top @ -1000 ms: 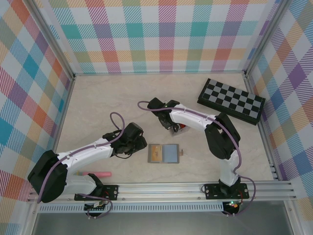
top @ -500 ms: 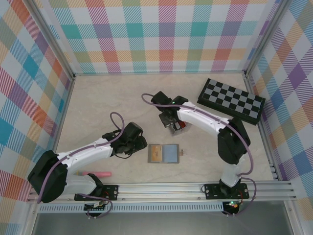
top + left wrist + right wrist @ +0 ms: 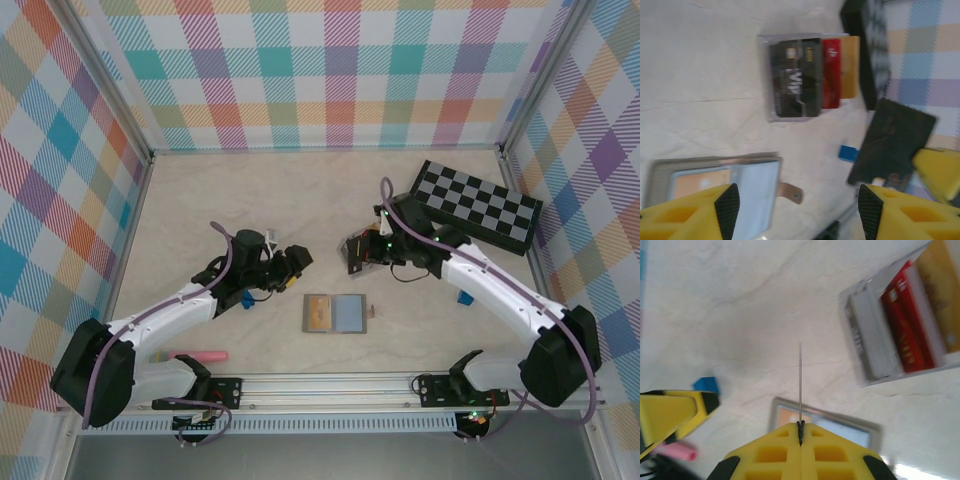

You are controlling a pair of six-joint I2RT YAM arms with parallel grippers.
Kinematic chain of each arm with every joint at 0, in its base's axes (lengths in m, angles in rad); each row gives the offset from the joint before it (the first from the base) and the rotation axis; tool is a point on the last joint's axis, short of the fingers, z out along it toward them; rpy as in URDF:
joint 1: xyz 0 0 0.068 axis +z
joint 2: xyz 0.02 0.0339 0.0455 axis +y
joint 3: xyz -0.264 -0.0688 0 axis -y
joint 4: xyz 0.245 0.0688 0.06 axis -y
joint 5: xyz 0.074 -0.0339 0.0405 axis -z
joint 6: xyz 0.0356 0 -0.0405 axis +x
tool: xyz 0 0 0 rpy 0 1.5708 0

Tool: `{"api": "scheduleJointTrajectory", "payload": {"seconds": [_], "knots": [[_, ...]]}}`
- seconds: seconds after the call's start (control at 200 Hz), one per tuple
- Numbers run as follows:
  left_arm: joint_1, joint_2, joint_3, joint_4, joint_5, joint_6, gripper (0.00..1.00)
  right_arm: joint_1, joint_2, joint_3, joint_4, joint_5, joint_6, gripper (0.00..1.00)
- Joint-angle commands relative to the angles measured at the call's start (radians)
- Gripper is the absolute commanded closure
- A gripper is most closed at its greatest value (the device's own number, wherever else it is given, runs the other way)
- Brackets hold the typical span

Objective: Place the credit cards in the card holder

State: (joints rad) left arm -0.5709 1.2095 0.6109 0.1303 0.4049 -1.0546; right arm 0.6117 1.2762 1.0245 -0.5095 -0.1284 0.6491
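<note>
Right wrist: black card [image 3: 800, 385] pinched in right tool [image 3: 800, 429], best lined up square with a card holder [image 3: 845, 426] slot; left tool [image 3: 797, 205] gaping.

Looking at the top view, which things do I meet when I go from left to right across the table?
Pink marker → small blue block → left gripper → card holder → chequered board.

Left gripper [image 3: 290, 262]: I see its jaws spread wide.
Right gripper [image 3: 800, 429]: I see it pinched on a black credit card [image 3: 892, 142].
</note>
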Motion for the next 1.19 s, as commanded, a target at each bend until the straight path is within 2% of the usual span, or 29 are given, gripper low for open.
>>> {"api": "scheduleJointTrajectory", "payload": {"seconds": [0.0,0.25,0.405,0.54,0.765,0.79,0.87,0.97,1.06,1.19], "knots": [[0.011,0.033,-0.012,0.265,0.177,-0.074,0.32,-0.006,-0.058,-0.084,0.246,-0.201,0.187,0.96],[0.011,0.08,0.009,0.336,0.238,-0.096,0.32,-0.006,-0.081,-0.206,0.465,-0.283,0.331,0.95],[0.011,0.078,0.002,0.356,0.233,-0.108,0.38,-0.007,-0.065,-0.227,0.518,-0.316,0.358,0.95],[0.011,0.072,0.003,0.36,0.235,-0.111,0.47,-0.009,-0.053,-0.244,0.569,-0.338,0.38,0.95],[0.011,0.043,-0.005,0.343,0.235,-0.104,0.64,-0.01,-0.049,-0.247,0.536,-0.323,0.369,0.94],[0.012,0.039,-0.005,0.338,0.234,-0.099,0.67,-0.011,-0.048,-0.251,0.536,-0.324,0.368,0.94],[0.011,0.017,-0.008,0.312,0.226,-0.086,0.89,-0.012,-0.046,-0.252,0.518,-0.321,0.361,0.93],[0.011,-0.007,-0.013,0.265,0.214,-0.065,1.0,-0.014,-0.046,-0.256,0.492,-0.316,0.351,0.91],[0.011,-0.022,-0.023,0.224,0.199,-0.047,1.0,-0.014,-0.043,-0.255,0.45,-0.309,0.33,0.86],[0.004,-0.058,-0.048,0.077,0.122,0.009,1.0,0.008,-0.014,-0.234,0.26,-0.231,0.254,0.77]]}}
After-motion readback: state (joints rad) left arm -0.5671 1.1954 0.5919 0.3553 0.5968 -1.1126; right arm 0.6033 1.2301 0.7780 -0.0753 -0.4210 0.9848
